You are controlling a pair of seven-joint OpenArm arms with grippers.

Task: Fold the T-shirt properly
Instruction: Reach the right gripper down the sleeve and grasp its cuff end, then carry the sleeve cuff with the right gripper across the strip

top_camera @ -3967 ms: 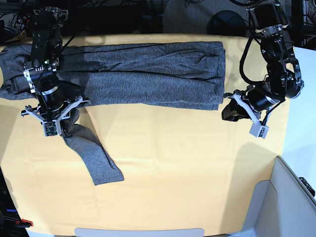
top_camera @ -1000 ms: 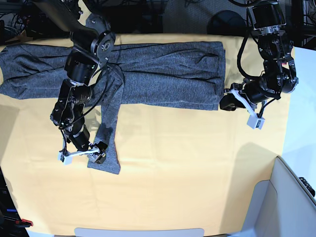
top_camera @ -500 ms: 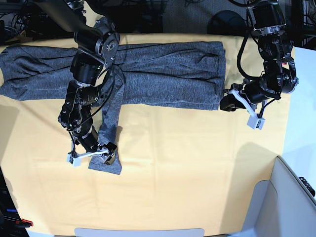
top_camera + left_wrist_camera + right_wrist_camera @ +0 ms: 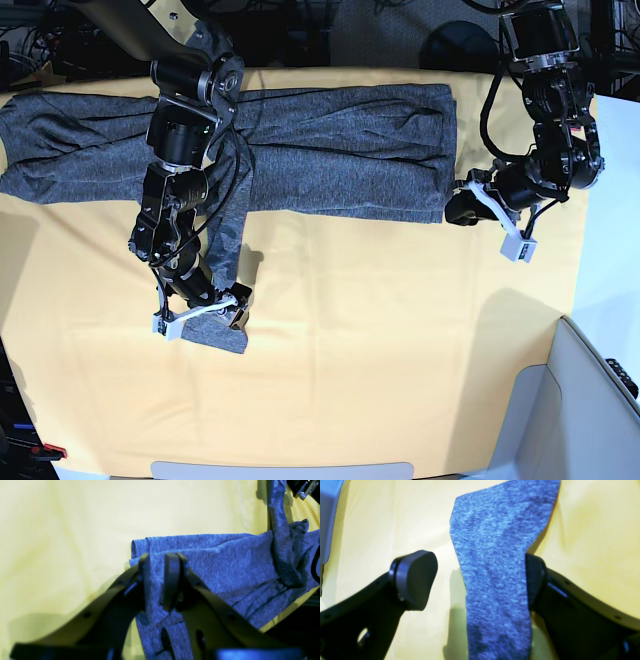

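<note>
The shirt (image 4: 330,150) lies as a long folded band across the far side of the yellow cloth (image 4: 400,350), one sleeve (image 4: 222,290) hanging down toward the near edge. The left gripper (image 4: 156,580) hovers above the band's corner, jaws nearly shut and empty. The right gripper (image 4: 480,580) straddles the sleeve's cuff, jaws wide, one pad touching it, nothing clamped. Risk: the thin knit may slide off that pad as the jaws close, or the cloth beneath gets pinched too, wrinkling the fold.
</note>
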